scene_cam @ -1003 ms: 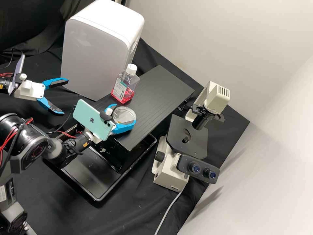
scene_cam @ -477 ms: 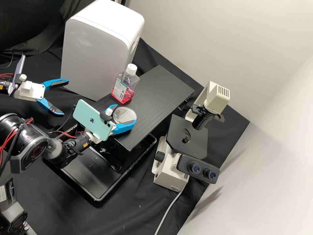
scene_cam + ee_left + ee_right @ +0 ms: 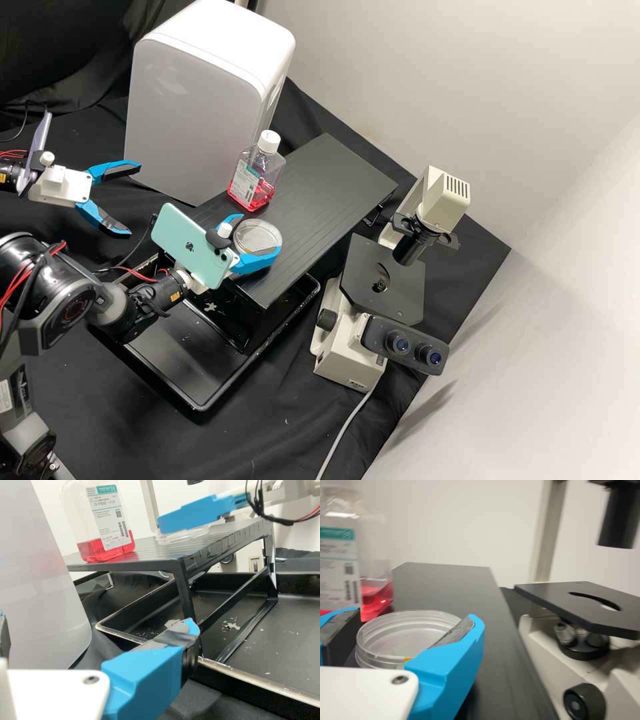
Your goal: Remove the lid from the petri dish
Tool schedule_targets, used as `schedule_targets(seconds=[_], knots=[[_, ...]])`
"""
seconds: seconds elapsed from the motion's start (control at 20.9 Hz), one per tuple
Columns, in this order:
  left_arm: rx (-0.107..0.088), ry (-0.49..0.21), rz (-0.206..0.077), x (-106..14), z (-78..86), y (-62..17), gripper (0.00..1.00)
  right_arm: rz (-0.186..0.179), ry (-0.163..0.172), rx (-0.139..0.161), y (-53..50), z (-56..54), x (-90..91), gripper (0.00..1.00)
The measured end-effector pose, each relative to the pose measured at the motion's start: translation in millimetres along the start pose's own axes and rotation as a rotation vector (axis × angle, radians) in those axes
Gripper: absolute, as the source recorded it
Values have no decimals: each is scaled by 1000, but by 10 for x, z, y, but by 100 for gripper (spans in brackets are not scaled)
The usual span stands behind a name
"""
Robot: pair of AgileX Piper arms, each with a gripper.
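A clear petri dish (image 3: 256, 235) with its lid on sits at the near corner of the black raised platform (image 3: 320, 190). My right gripper (image 3: 252, 239) is shut on the petri dish lid (image 3: 407, 635), one blue finger (image 3: 457, 647) on each side of the rim. In the left wrist view the dish (image 3: 182, 532) shows under a blue finger of that gripper. My left gripper (image 3: 110, 195) hangs open with nothing in it, off to the left of the platform, in front of the white box.
A flask of red liquid (image 3: 253, 173) stands on the platform behind the dish. A white box (image 3: 200, 93) is at the back left. A microscope (image 3: 393, 280) stands to the right. A black tray (image 3: 200, 360) lies under the platform.
My right gripper has shifted a few pixels to the right at the dish. The left arm has barely moved.
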Motion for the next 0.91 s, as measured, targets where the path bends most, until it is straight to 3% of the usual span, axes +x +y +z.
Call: schedule_targets(seconds=[0.19, 0.43, 0.72, 0.91], knots=[[0, 0, 0, 0, 0, 0, 100, 68, -29, 27, 136, 9, -18, 0], [0, 0, 0, 0, 0, 0, 100, 97, -28, 37, 199, -10, -33, 0], [0, 0, 0, 0, 0, 0, 100, 91, -29, 39, 187, -16, -34, 0], [2, 0, 5, 10, -4, 10, 100, 58, 6, 42, 99, -116, -48, 0]])
